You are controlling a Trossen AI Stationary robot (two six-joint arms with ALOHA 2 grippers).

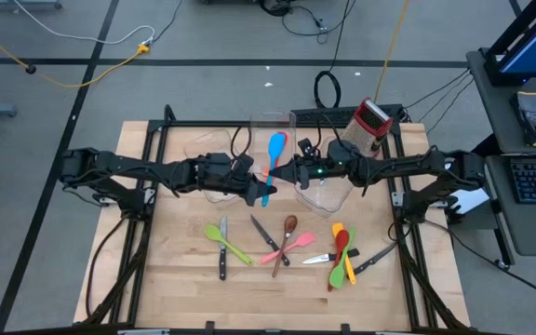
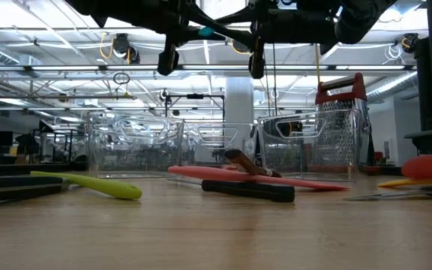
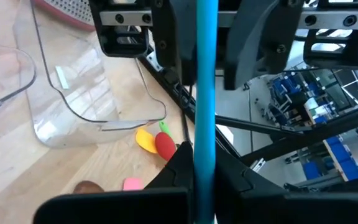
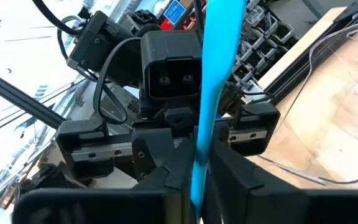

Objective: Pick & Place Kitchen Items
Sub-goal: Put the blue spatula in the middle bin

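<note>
The blue spatula (image 3: 204, 93) fills both wrist views, its handle running straight between the fingers of each arm. The left gripper (image 1: 251, 191) has its jaws clamped on the handle's lower end. The right gripper (image 1: 298, 174) meets it from the other side with its dark fingers (image 4: 166, 171) close about the same handle, though whether they are gripping or letting go I cannot tell. Both arms hang high over the middle of the bench (image 1: 184, 288), above the clear bins (image 1: 328, 194), so this looks like a hand-over between the two arms (a judgement, not a thing seen).

Outward from there, most of the work appears to remain. No utensil shows inside any bin. Lying on the near half of the bench are the green spoon (image 1: 228, 244), a black-handled knife (image 1: 222, 259) beside it, a second knife (image 1: 270, 237), the pink spatula (image 1: 285, 247) and the brown spoon (image 1: 285, 240) crossing each other, then a red spoon (image 1: 340, 249) heaped with orange, yellow and green pieces and two more knives. The box grater (image 1: 370, 127) stands at the far right corner.
</note>
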